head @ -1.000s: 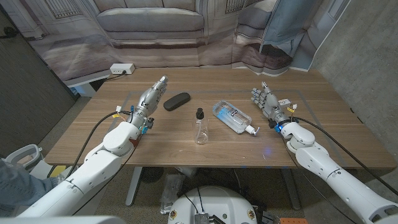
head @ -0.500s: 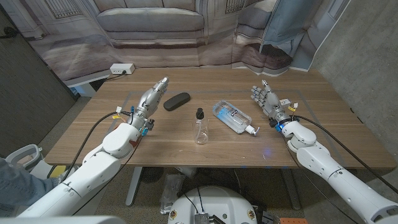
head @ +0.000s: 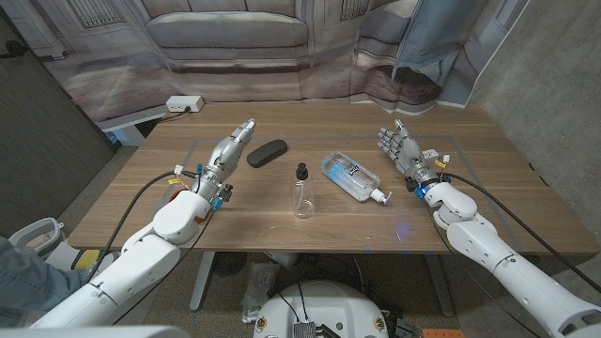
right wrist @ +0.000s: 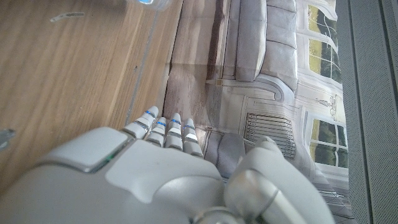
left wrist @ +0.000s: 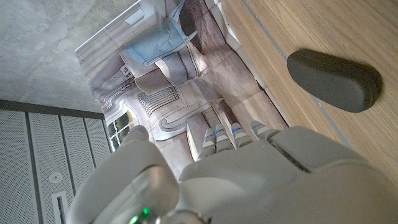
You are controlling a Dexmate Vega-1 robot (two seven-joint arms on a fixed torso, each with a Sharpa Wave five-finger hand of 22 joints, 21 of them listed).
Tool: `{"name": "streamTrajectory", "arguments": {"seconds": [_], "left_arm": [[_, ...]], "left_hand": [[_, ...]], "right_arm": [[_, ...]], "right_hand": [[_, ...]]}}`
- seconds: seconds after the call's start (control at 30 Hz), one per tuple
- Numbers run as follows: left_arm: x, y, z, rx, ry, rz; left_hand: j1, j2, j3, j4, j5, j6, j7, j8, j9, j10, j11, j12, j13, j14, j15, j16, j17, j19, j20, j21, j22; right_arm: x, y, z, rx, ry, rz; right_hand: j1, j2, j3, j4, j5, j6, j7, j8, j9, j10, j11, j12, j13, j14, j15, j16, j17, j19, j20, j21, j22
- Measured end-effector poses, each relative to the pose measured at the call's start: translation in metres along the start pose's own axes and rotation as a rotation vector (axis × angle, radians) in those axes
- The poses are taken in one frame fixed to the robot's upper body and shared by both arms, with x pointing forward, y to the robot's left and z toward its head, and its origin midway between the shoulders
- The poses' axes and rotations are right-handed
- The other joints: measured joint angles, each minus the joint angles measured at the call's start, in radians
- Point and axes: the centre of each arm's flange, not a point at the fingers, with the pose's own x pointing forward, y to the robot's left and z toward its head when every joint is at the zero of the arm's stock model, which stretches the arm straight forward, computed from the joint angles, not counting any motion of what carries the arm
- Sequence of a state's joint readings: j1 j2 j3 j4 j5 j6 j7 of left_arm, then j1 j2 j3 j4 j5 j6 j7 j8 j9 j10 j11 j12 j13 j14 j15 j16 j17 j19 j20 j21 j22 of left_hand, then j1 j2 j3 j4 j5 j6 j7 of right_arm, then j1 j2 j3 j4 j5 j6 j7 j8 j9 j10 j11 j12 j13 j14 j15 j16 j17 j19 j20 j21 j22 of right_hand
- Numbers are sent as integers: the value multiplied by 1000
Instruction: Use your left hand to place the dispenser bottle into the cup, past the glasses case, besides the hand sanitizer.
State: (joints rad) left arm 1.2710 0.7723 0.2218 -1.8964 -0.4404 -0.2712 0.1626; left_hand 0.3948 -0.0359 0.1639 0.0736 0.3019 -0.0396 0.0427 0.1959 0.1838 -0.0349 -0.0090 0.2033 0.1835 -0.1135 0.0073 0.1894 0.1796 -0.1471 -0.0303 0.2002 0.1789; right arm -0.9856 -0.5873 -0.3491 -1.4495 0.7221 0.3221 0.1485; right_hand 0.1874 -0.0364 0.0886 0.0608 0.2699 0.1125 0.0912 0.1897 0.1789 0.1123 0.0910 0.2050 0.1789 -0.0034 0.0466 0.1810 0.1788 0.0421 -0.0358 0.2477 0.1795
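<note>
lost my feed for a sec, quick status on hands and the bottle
Left hand open, holding nothing, beside glasses case. Right hand open, idle. Dispenser bottle upright mid-table, untouched. Hand sanitizer lying on its side; glasses case between left hand and bottle.

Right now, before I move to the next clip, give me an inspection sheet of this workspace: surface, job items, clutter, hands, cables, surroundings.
Surface: wooden table, bare wood around the items.
Job's things: clear dispenser bottle upright at centre; dark glasses case lying behind it to the left; hand sanitizer lying on its side to the right; reddish cup partly hidden by the left forearm.
Clutter: nothing seen.
Hands: left hand open, fingers extended beside the glasses case, not touching it; right hand open, holding nothing.
Cables: black cables along both forearms; white power strip at the far left edge.
Surroundings: printed backdrop with sofa behind the table.
</note>
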Motion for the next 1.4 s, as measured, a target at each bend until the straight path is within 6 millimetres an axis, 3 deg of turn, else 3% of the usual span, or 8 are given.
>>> {"name": "streamTrajectory", "arguments": {"seconds": [0.77,1.4], "left_arm": [[-9,-12,0,45,-44,-43],[-21,-18,6,83,-71,-39]], "left_hand": [[47,-21,-1,-34,-7,-1,9,0,0,2,13,0,0,14,14,0,-3,6,-6,0,0],[79,-45,-10,-60,-7,8,18,4,0,7,18,0,5,18,18,0,0,21,15,0,-2]], "right_arm": [[3,3,9,-26,0,0],[10,6,12,-38,2,4]], "right_hand": [[0,0,0,0,0,0,0,0,0,4,4,0,0,0,0,0,0,0,0,-8,0],[5,5,-4,-4,0,0,0,0,0,4,4,0,0,0,0,0,0,0,0,-12,0]]}}
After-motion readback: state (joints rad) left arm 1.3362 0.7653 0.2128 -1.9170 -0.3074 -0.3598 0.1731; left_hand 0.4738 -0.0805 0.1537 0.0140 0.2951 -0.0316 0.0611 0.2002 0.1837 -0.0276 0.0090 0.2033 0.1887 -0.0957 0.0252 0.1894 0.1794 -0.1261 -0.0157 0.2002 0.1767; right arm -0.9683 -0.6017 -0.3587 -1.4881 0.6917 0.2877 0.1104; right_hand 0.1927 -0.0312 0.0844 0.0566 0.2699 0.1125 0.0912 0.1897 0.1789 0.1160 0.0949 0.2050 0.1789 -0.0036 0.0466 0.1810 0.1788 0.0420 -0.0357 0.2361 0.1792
